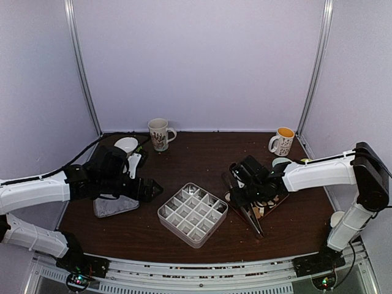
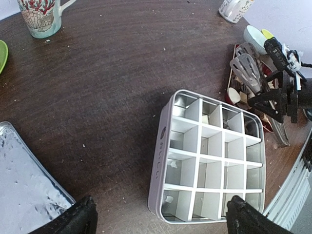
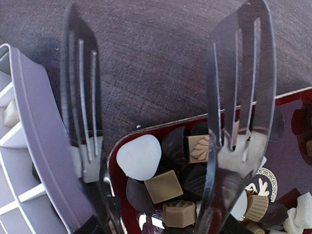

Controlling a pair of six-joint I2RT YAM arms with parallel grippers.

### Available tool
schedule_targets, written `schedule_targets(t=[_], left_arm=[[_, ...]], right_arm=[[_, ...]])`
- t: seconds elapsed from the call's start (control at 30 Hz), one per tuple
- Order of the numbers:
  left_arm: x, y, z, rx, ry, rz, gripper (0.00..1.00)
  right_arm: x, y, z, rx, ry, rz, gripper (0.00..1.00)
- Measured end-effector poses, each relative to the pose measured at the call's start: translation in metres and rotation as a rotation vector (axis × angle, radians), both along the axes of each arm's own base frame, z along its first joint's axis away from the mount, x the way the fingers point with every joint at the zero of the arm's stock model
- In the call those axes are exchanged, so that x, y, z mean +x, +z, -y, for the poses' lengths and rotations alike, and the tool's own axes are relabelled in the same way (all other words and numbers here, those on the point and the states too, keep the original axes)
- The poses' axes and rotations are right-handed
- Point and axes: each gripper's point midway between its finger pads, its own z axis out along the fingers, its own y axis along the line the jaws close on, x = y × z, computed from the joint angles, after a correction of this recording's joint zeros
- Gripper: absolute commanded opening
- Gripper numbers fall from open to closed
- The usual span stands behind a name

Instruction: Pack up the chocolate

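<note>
The chocolate [image 3: 163, 186], dark, tan and white pieces, lies heaped in a red tray [image 3: 113, 161], also seen from above [image 1: 274, 205]. My right gripper [image 1: 242, 184] [image 3: 161, 229] is partly open around metal tongs [image 3: 239, 97], whose two slotted blades stand spread apart over the tray's corner. Nothing is pinched between them. One blade [image 3: 80, 97] runs between the tray and the divided box [image 1: 193, 213]. A pale piece [image 3: 9, 114] sits in one cell of the box [image 3: 39, 146]. My left gripper [image 1: 150, 188] [image 2: 163, 219] is open, hovering above and to the left of the box without touching it.
Two mugs [image 1: 159, 133] [image 1: 283, 141] stand at the back of the table. A silver lid [image 1: 115, 207] lies under my left arm, with a white bowl [image 1: 125, 144] behind it. Small cups [image 1: 338, 218] sit near the right edge.
</note>
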Motion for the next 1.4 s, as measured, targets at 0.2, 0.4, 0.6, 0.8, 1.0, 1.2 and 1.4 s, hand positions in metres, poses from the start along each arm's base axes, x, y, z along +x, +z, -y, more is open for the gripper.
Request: schedule_targets(t=[0.2, 0.4, 0.6, 0.8, 1.0, 1.2, 1.4], left_arm=[[0.0, 0.0, -0.003, 0.022, 0.003, 0.003, 0.95], [0.003, 0.003, -0.004, 0.028, 0.008, 0.019, 0.95], [0.005, 0.004, -0.004, 0.035, 0.009, 0.03, 0.95], [0.006, 0.007, -0.005, 0.039, 0.013, 0.039, 0.95], [0.006, 0.006, -0.005, 0.041, 0.014, 0.04, 0.95], [0.006, 0.006, -0.005, 0.043, 0.013, 0.039, 0.95], [0.006, 0.006, -0.005, 0.043, 0.013, 0.039, 0.94]], right_arm=[[0.001, 0.001, 0.001, -0.003, 0.005, 0.002, 0.85], [0.003, 0.028, 0.005, 0.02, -0.001, 0.057, 1.0], [0.007, 0.086, 0.014, 0.102, -0.039, 0.19, 1.0], [0.003, 0.113, 0.031, 0.106, -0.072, 0.24, 1.0], [-0.011, 0.115, 0.037, 0.116, -0.051, 0.236, 1.0], [-0.045, 0.097, 0.035, 0.105, 0.026, 0.206, 0.99], [-0.061, 0.087, 0.035, 0.145, 0.019, 0.147, 0.89]])
